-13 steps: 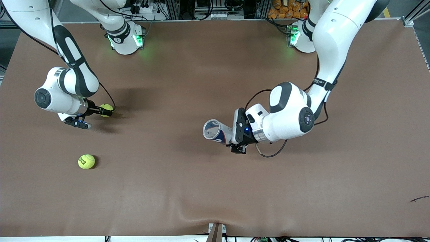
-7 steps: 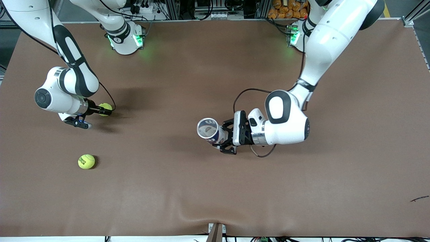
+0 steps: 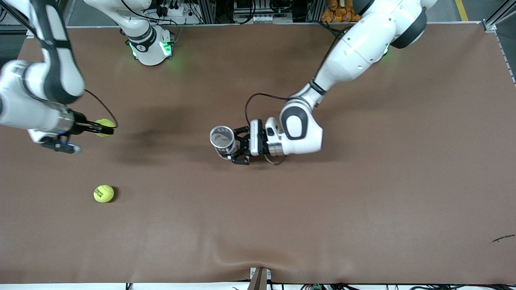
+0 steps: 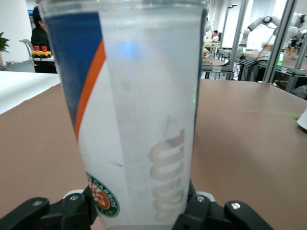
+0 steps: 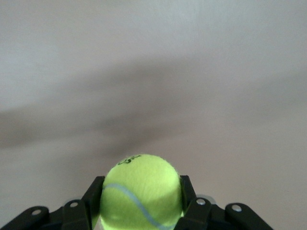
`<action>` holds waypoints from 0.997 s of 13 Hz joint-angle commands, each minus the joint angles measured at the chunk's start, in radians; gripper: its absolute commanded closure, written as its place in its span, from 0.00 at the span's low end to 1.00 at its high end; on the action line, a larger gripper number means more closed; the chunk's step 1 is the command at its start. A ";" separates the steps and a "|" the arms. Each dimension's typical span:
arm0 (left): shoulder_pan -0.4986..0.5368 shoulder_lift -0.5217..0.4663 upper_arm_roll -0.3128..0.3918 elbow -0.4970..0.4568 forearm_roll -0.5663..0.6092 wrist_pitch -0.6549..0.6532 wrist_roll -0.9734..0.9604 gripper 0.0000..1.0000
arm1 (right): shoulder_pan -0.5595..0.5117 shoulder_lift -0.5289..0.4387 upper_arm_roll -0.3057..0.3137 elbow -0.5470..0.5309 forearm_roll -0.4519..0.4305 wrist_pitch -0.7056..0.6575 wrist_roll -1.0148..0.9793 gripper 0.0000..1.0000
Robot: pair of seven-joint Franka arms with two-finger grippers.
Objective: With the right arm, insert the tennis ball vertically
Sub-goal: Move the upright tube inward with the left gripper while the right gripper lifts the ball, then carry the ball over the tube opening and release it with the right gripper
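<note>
My right gripper (image 3: pixel 104 128) is shut on a yellow-green tennis ball (image 3: pixel 105 127) and holds it up over the table at the right arm's end. In the right wrist view the ball (image 5: pixel 141 192) sits between the black fingers (image 5: pixel 92 194). My left gripper (image 3: pixel 231 148) is shut on a clear tennis ball can (image 3: pixel 222 139) with a blue, orange and white label, held upright over the middle of the table with its open mouth up. The can (image 4: pixel 139 115) fills the left wrist view.
A second tennis ball (image 3: pixel 104 193) lies on the brown table (image 3: pixel 363 201), nearer the front camera than my right gripper. The two arm bases (image 3: pixel 149 44) stand along the table's edge farthest from the front camera. A small dark scrap (image 3: pixel 503 238) lies at the left arm's end.
My left arm has carried the can toward the right arm's end and turned it upright. My right gripper has lifted the ball and drawn back toward the right arm's end.
</note>
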 commanded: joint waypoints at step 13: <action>-0.037 -0.010 0.004 -0.103 -0.163 0.120 0.179 0.32 | 0.494 0.099 0.002 0.368 0.078 -0.032 0.733 0.53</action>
